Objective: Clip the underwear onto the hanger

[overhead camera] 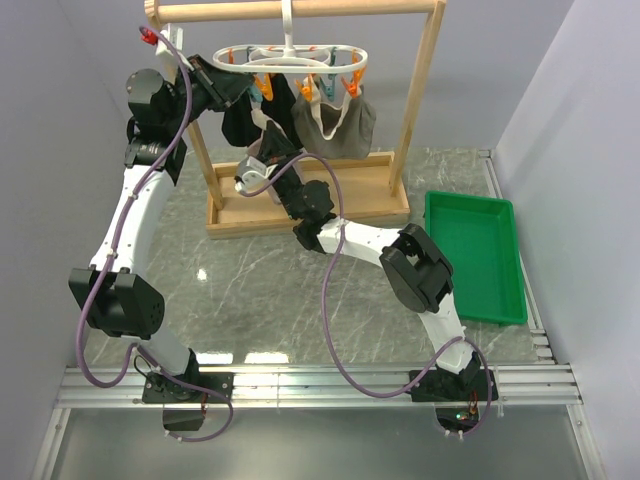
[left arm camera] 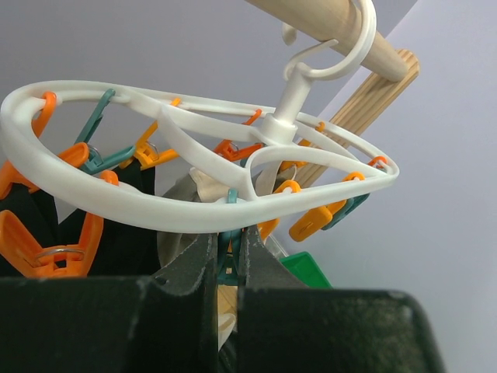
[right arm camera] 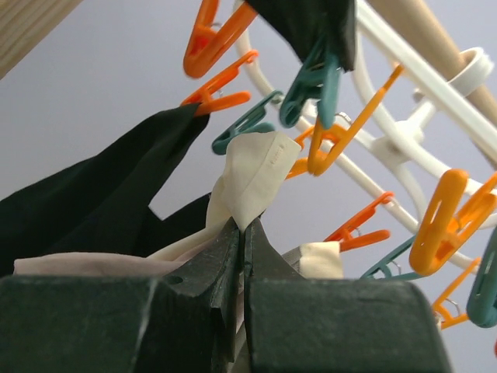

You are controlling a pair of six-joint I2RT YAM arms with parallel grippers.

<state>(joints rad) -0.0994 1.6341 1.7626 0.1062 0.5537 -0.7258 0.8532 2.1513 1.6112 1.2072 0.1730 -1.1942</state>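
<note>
Grey marble table (overhead camera: 270, 300), pale walls (overhead camera: 580, 90); hanger (overhead camera: 290, 52) on wooden rack (overhead camera: 425, 90); green tray (overhead camera: 480, 260).

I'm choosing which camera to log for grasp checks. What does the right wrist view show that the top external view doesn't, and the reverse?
Only the right wrist shows the pinch itself: the right gripper shut on the cream waistband of the underwear, held just under a teal peg. Only top external shows the green tray and the table. Both show the hanger, the black garment clipped to it and the wooden rack.
</note>
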